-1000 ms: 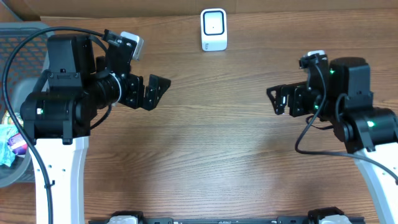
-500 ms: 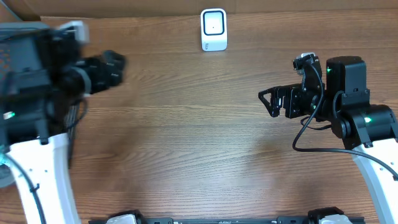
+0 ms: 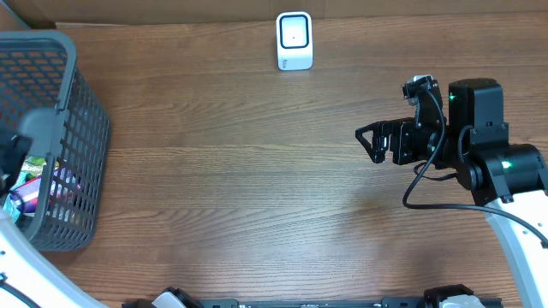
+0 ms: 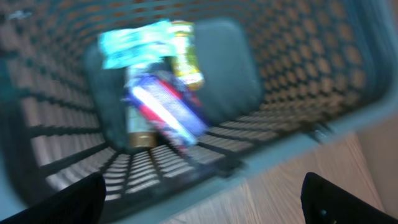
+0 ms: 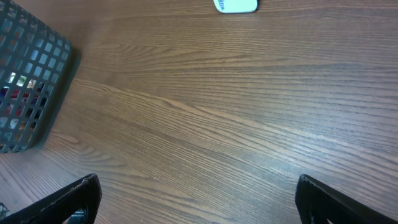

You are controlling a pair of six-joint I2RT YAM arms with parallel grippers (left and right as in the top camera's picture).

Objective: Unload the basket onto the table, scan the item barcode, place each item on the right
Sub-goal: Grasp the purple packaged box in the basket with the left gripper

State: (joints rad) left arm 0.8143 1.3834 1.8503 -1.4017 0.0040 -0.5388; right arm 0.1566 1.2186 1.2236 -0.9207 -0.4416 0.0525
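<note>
We see the counter (image 3: 257, 197), w/ the basket (image 3: 86, 128) at its left end. The left arm (image 3: 21, 257) is over the basket, jaws wide, empty. The right arm (image 3: 479, 145) is well apart on the right, jaws wide, empty too. At the far edge stands the scanner (image 3: 294, 40). In the basket bottom lies a blue packet (image 4: 165, 109), below the left jaws, long axis approx. diagonal in the wrist view (blurred). We judge the left arm should take it.

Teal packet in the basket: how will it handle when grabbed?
Teal packet looks crinkled and flat, so probably floppy and light. Its glossy-looking film hints it could slip. It overlaps the yellow bottle, so pulling may nudge that. View is blurred.
</note>
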